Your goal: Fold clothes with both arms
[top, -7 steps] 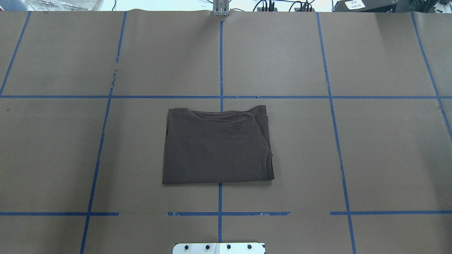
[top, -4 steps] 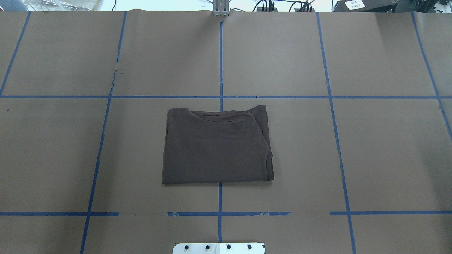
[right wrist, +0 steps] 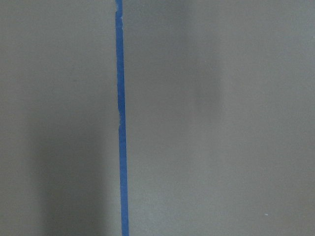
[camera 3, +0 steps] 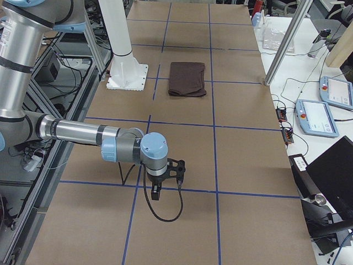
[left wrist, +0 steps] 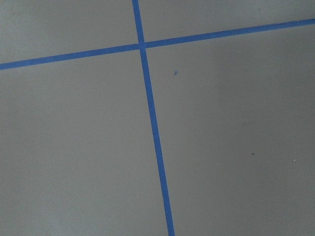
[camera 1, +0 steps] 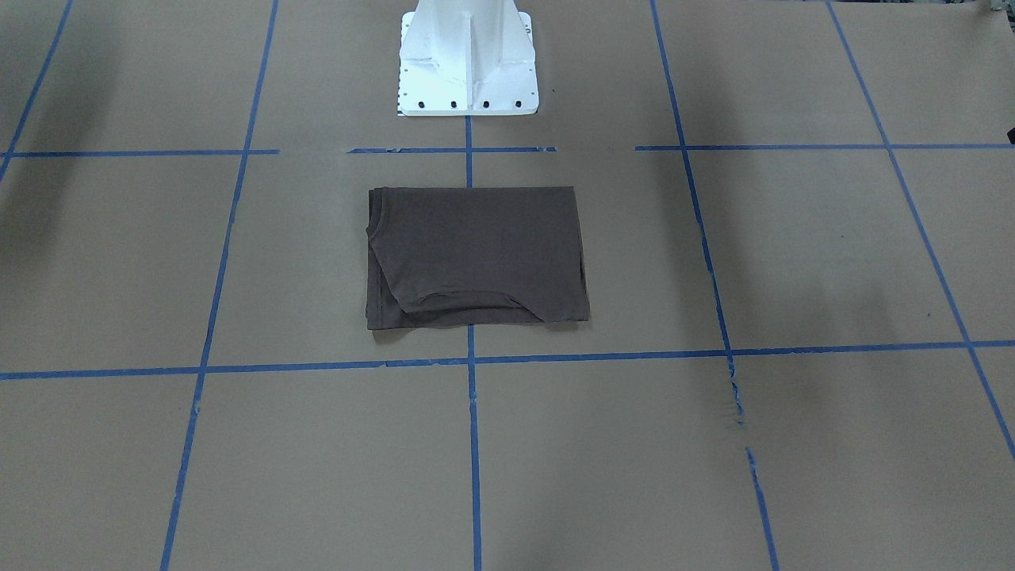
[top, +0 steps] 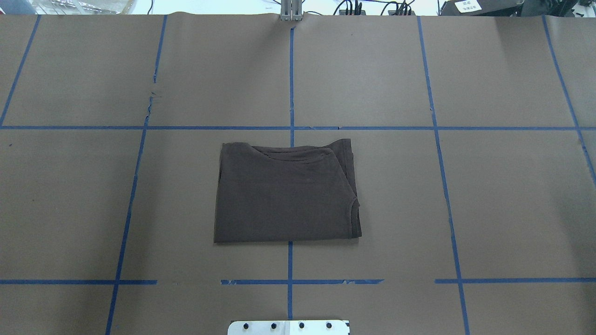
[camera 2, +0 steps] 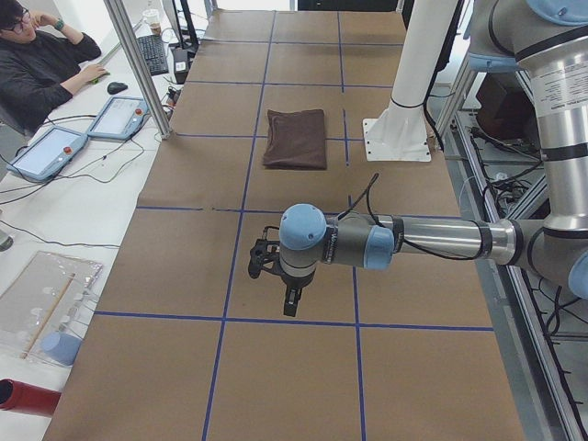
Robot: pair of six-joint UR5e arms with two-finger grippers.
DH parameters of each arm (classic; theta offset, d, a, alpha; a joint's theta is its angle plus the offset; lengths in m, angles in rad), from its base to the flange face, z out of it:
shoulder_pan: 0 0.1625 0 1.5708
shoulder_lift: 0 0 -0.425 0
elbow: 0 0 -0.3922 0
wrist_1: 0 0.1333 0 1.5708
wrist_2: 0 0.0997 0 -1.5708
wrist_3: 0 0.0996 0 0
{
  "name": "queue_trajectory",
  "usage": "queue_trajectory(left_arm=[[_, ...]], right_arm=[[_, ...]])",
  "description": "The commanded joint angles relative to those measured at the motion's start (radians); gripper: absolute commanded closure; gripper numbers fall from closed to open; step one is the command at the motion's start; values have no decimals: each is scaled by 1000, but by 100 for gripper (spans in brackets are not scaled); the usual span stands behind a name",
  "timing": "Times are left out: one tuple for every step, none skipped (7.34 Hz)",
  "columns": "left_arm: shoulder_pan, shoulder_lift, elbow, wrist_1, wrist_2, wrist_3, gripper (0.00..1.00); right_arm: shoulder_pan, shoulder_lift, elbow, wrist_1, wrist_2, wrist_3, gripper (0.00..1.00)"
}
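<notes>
Lying flat, the T-shirt forms a neat rectangle (collar showing).

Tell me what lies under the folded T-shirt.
The T-shirt lies on the brown paper; a blue tape line runs in under it and out opposite. Anything else beneath is hidden.

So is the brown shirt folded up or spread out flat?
Folded. The T-shirt is a compact rectangle with stacked layers along one edge and no sleeves sticking out.
</notes>
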Motion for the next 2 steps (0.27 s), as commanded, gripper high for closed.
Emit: queue_trajectory(left_arm=[[0, -1, 0, 0, 0, 1, 0], [0, -1, 0, 0, 0, 1, 0]], right_arm=[[0, 0, 0, 1, 0, 0, 0], [0, 0, 0, 1, 0, 0, 0]])
